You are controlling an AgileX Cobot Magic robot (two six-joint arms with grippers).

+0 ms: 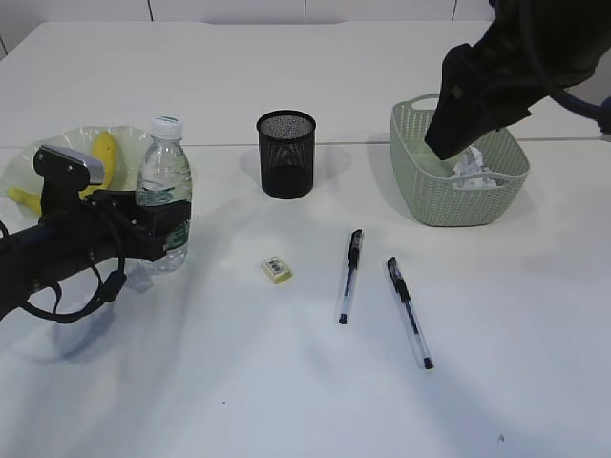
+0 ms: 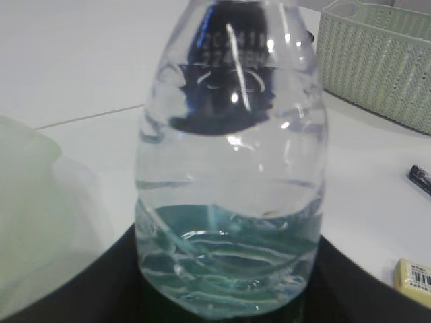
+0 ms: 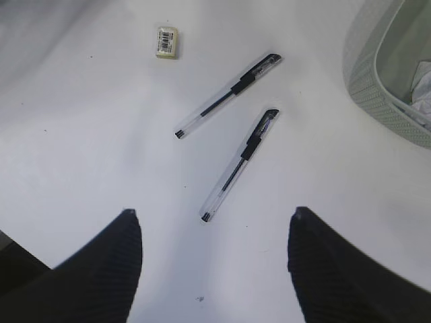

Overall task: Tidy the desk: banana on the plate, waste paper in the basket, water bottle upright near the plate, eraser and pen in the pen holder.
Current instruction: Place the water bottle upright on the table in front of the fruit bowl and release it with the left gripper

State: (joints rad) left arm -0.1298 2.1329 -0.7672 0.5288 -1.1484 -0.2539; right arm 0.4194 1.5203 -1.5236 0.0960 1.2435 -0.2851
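Nearest the exterior camera, two pens (image 1: 351, 276) and an eraser (image 1: 276, 269) lay on the desk (image 1: 286, 401), unsorted. Left pincer (image 1: 158, 232) clamped the upright water bottle (image 1: 164, 191) beside the plate (image 1: 29, 167) holding the banana (image 1: 103, 160).

Left wrist view: bottle (image 2: 232, 168) filled the frame, gripped low.

Right wrist view: right pincer (image 3: 215, 269), jaws apart and empty, hung above the pens (image 3: 239, 158); paper (image 3: 421, 84) sat inside the basket (image 3: 370, 81).

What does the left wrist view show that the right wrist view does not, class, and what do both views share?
Only the left wrist view shows the water bottle standing upright, close up, and the pale plate's rim. Only the right wrist view shows both pens lying apart on the table, crumpled paper inside the basket, and the right pincer with jaws wide apart. Both share the eraser and the green basket.
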